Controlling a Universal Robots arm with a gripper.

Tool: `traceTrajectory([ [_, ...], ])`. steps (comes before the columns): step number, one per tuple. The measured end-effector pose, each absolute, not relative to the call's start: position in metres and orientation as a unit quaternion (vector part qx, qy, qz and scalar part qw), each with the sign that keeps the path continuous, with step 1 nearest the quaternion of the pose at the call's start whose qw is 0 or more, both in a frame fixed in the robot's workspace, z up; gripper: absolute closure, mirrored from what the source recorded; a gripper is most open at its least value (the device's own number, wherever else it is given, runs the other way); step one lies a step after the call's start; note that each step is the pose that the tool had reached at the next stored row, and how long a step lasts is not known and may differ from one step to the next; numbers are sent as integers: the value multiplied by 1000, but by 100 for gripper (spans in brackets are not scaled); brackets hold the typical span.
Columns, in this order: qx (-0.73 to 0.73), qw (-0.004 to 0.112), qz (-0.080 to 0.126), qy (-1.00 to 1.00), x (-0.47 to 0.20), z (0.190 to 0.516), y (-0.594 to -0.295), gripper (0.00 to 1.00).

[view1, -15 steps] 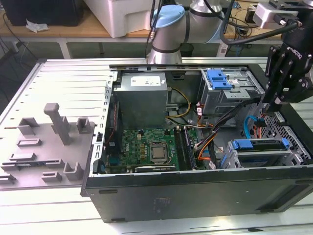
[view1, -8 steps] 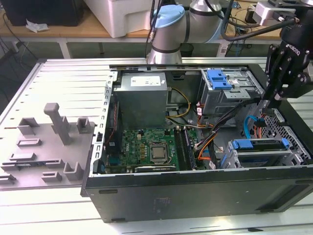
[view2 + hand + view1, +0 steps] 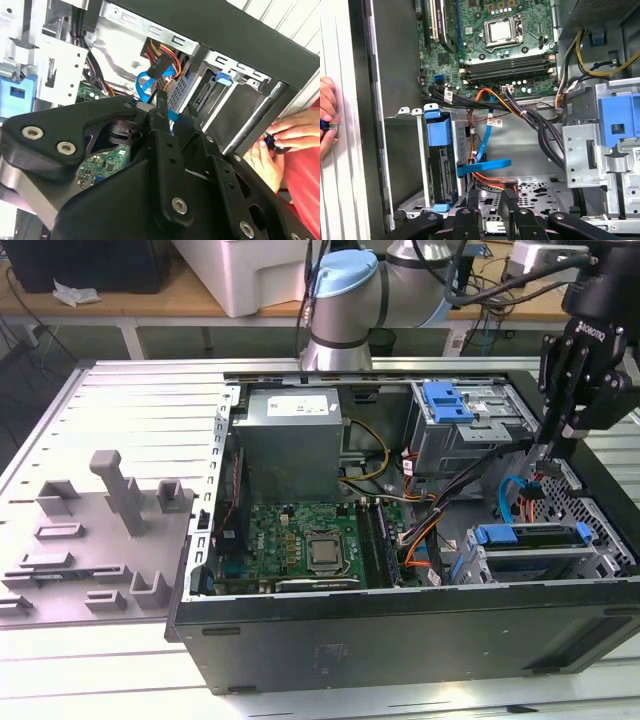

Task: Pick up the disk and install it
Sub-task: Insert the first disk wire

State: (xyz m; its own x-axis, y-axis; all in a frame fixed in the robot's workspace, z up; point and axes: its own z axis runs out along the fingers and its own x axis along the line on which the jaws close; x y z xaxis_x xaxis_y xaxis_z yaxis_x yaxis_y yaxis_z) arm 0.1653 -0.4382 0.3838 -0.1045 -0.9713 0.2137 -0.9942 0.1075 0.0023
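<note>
Cables and case floor (image 3: 540,192) below pincer (image 3: 548,448)

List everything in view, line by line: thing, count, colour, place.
Table: one, silver, under everything.
Computer case: one, black, open, on the table.
Motherboard: one, green, on the case floor.
Power supply: one, grey, beside the motherboard.
Drive cage: one, grey, blue bracket atop, exterior view's right.
Disk: one, blue-framed, nearer bay, exterior view's right.
Fixture: one, grey, on the table, exterior view's left.
Person's hands: two, outside the case wall.
Arm: one, silver and blue, behind the case.
Gripper: one, black, above the case, exterior view's right.
</note>
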Motion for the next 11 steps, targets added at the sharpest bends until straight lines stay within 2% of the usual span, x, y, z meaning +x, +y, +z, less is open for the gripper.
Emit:
traceTrajectory([
  [8, 662, 101, 89, -737, 174, 375, -414, 67],
  [11, 661, 105, 92, -738, 175, 373, -409, 67],
])
